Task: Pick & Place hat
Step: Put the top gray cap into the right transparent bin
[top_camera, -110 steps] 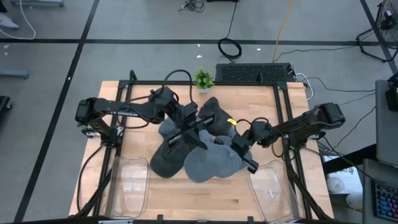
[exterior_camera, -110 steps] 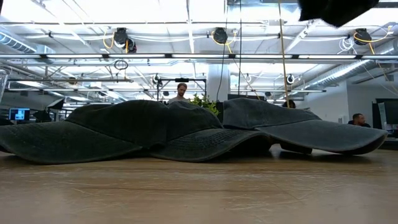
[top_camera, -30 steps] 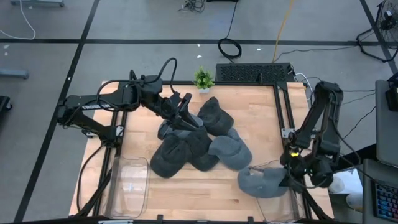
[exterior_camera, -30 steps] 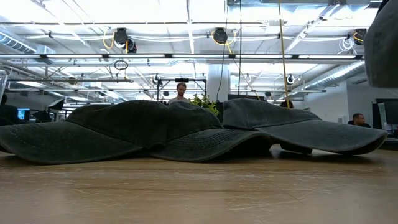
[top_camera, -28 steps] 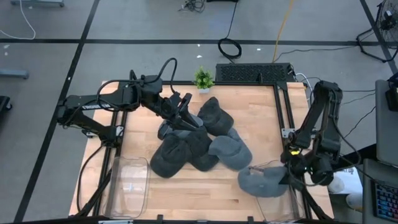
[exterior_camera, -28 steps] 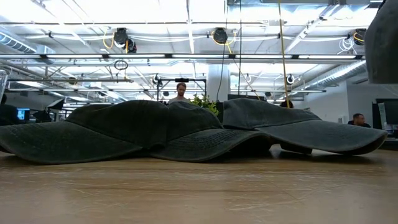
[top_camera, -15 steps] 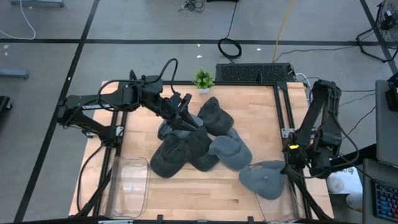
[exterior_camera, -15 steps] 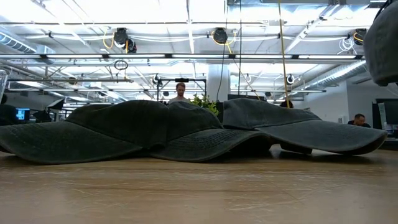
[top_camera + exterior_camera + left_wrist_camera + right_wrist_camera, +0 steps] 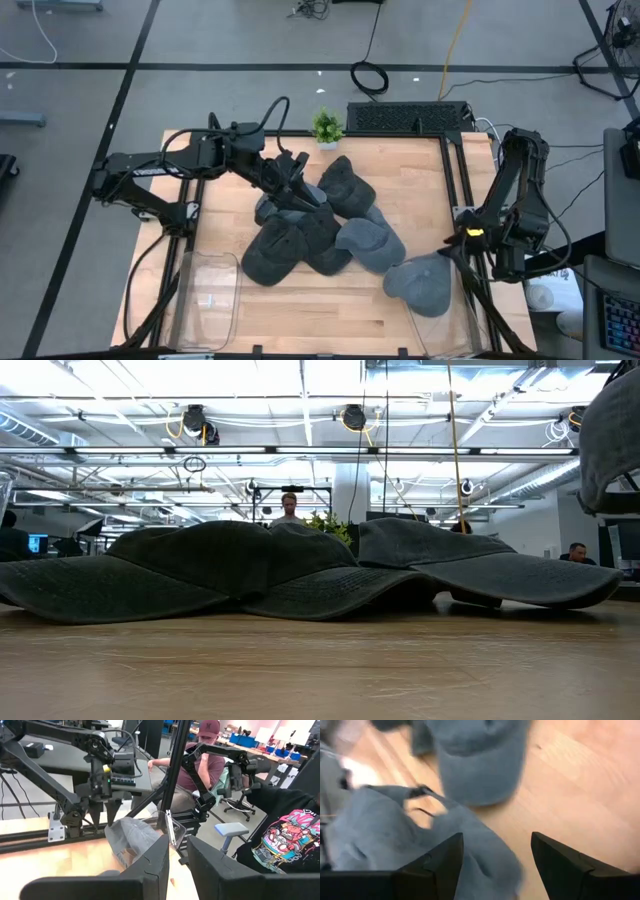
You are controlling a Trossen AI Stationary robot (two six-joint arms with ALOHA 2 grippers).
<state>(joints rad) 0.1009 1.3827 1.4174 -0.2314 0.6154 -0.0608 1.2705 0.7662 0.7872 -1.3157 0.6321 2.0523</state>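
Hat [image 9: 422,283], grey, lying at table's [image 9: 420,190] right front, partly over rim of clear bin [image 9: 440,318]. Right gripper [image 9: 460,243] just beside it, fingers apart, nothing between them. Left gripper [image 9: 297,172] over pile of hats [image 9: 320,225] mid-table, fingers nearly together, empty

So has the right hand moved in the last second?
Yes. The right hand has pulled back up the table from the clear bin, leaving the gray hat there.
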